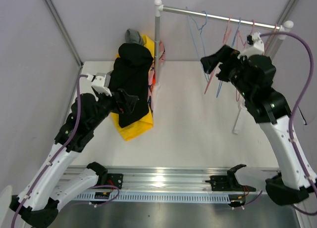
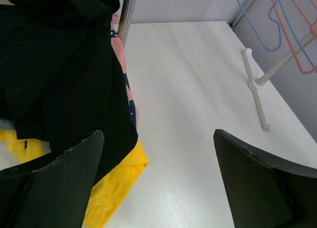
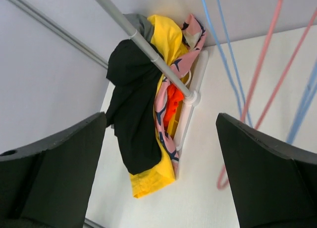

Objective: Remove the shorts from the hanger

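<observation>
All five shorts are in one heap on the bench (image 1: pixel 208 119), bunched up at the foot of the rack's left post (image 1: pixel 157 40). The black pair (image 1: pixel 132 79) is draped on top and covers most of the big yellow pair (image 1: pixel 136 130), which sticks out at the near end. The grey pair (image 1: pixel 132 36) peeks out at the far end. The pink patterned pair (image 3: pixel 166 107) and the orange-red pair (image 3: pixel 173 99) are squashed in right against the post.

The left fingers (image 1: pixel 128 102) are spread wide with nothing between them, sitting high over the near part of the heap. From that arm's own camera the black cloth fills the whole left side, and its hem runs right along the left-hand finger. It's not touching, though. The gap between the two fingers shows only bare bench and a corner of yellow.

The right fingers (image 1: pixel 213 65) are spread wide too, gripping nothing. They're up high just under the rail (image 1: pixel 218 15), next to the blue hangers (image 1: pixel 200 25) and pink hangers (image 1: pixel 229 32), and well apart from the heap.
</observation>
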Controlling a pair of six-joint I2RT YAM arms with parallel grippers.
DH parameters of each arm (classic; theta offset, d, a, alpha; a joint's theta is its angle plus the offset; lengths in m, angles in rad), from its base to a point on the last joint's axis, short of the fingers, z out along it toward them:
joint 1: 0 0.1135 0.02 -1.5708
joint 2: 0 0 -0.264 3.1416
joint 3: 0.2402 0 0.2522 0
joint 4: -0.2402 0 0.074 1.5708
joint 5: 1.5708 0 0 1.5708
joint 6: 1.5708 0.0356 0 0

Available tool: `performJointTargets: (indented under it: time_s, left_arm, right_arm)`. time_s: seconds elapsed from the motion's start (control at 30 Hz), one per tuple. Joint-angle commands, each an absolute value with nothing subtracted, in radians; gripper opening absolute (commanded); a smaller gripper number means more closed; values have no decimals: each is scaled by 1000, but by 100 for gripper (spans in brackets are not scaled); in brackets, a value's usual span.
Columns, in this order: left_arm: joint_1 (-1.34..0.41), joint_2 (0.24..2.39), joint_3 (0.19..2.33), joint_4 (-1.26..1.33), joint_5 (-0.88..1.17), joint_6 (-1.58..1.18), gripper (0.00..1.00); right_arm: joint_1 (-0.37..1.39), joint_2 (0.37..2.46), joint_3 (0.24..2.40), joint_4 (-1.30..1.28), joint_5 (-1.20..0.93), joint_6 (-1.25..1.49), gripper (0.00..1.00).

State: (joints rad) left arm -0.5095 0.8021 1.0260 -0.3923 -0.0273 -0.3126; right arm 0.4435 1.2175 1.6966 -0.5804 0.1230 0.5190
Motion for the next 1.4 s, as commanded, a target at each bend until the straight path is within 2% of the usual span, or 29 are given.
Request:
performJointTargets:
  time_s: [0.0, 0.13, 0.23, 0.33, 0.57, 0.67, 0.8, 1.1, 1.27, 1.37]
  left_arm:
    - [-517, 724, 1031, -465, -72, -269, 99]
    - [-517, 623, 1014, -518, -142, -264, 99]
    - [-517, 536, 999, -544, -240, -256, 99]
    - [-517, 486, 989, -578, -359, -233, 99]
    - [-517, 446, 954, -647, -544, -193, 99]
    - [-517, 381, 852, -608, -508, -163, 99]
    - [-517, 290, 763, -540, -425, -166, 99]
    - [-517, 204, 686, -509, -532, -178, 99]
    - [-517, 281, 709, -560, -410, -245, 99]
    - [-515, 291, 638, -528, -306, -273, 99]
  right_arm:
    - [475, 1044, 1564, -581, 109, 485, 99]
    - [500, 693, 1271, -589, 168, 534, 99]
    - [499, 486, 1178, -665, 248, 561, 99]
    - [499, 366, 1146, -768, 331, 561, 99]
    - [488, 302, 1137, -916, 411, 574, 99]
    - [486, 192, 1024, -858, 420, 578, 99]
    - [482, 97, 907, -760, 313, 523, 99]
    - [471, 156, 910, -730, 319, 453, 99]
    - [471, 212, 922, -725, 319, 385, 99]
    - [471, 199, 896, -721, 344, 390, 99]
